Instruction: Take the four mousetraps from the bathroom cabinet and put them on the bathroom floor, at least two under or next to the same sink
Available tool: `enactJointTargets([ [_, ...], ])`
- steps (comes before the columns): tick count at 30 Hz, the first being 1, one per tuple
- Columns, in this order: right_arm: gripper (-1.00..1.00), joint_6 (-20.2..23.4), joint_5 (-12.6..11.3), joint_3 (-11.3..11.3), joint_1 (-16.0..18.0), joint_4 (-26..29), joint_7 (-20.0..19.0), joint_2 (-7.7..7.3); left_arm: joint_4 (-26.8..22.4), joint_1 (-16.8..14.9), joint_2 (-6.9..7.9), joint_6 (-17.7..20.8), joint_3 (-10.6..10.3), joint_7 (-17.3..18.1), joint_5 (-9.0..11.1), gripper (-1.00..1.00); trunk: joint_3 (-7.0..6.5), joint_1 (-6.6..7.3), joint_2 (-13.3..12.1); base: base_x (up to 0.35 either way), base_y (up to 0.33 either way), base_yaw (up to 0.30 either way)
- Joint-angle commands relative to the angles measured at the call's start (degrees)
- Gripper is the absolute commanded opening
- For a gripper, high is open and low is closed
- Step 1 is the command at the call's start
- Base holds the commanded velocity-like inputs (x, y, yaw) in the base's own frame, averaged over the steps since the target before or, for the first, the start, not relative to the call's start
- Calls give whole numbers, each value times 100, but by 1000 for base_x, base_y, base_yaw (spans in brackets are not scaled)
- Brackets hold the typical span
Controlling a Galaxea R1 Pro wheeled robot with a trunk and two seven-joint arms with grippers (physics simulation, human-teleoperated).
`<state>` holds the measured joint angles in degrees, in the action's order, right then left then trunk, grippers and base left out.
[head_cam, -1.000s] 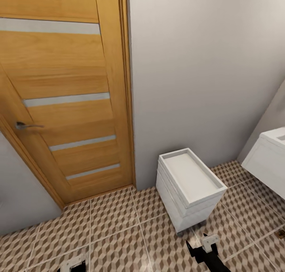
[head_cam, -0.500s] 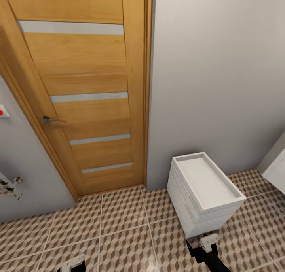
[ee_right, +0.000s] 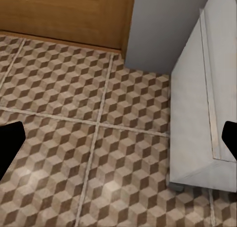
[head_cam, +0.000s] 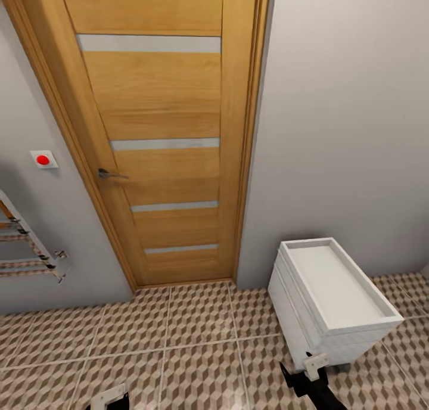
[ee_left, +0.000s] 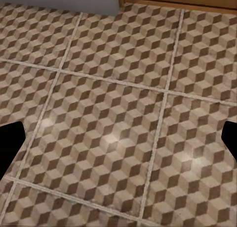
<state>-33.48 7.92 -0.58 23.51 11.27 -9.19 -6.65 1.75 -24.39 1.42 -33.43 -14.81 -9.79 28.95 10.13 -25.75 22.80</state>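
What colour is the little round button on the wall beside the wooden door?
Red, on a small white square plate; the head view shows it best.

The head camera looks forward and steeply down from high up at an orange-brown wooden door with pale glass strips [head_cam: 161,142], a small white drawer unit [head_cam: 333,303] and the brown, beige and grey cube-pattern tiled floor [head_cam: 179,350]. Both wrist cameras hang low, facing that floor [ee_left: 118,133] closely. The right wrist view shares the door's foot [ee_right: 64,14] and the unit's side [ee_right: 197,118].
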Motion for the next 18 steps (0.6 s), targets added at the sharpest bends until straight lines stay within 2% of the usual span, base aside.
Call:
enactJointTargets([
  [1,100,-18,17,-3,4,-2,-4,-3,18,-9,-3,-23,-48,-25,14,100,11,-3,12,0,0,252],
  [18,100,-18,17,-3,1,-2,-4,-3,18,-6,-23,-23,-48,-23,14,100,11,-3,12,0,0,252],
])
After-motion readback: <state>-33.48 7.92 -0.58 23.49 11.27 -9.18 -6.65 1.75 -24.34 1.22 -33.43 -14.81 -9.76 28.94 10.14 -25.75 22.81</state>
